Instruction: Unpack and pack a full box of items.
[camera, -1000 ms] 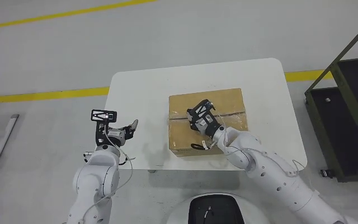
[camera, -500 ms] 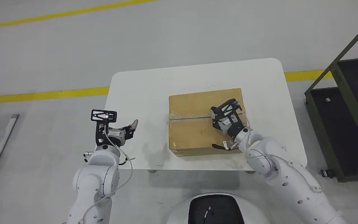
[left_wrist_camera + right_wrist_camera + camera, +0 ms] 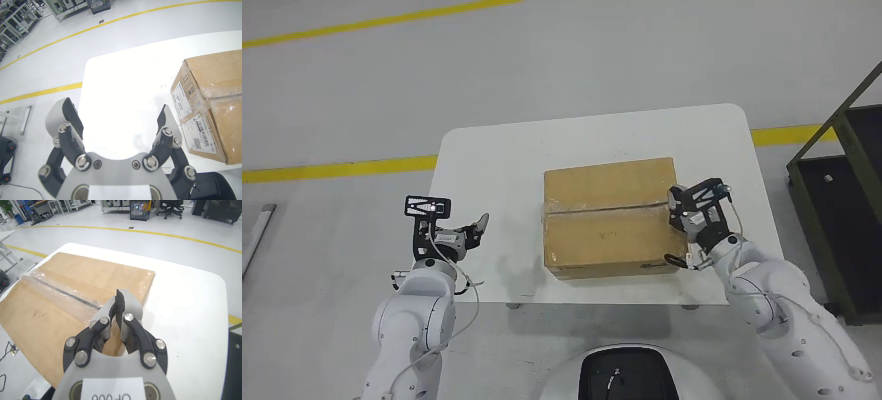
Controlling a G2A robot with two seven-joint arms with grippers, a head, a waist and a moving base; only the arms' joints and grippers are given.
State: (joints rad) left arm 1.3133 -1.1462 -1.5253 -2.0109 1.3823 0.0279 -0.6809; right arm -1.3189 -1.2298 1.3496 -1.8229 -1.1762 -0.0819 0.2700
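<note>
Bright light shines from above. The white desk [image 3: 121, 91] glares, almost blank. Yellow floor lines [image 3: 56, 89] curve in both wrist views.

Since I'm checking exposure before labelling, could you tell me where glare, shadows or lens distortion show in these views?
Left wrist view: the table glares nearly blank white, and the tape on the box glints. Right wrist view: the tape shines too; the yellow floor line bows, a wide-lens effect. Top view: even light, only a faint shadow beside the box.

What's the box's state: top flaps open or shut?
Shut. The box flaps lie flat, with clear tape over the centre seam.
</note>
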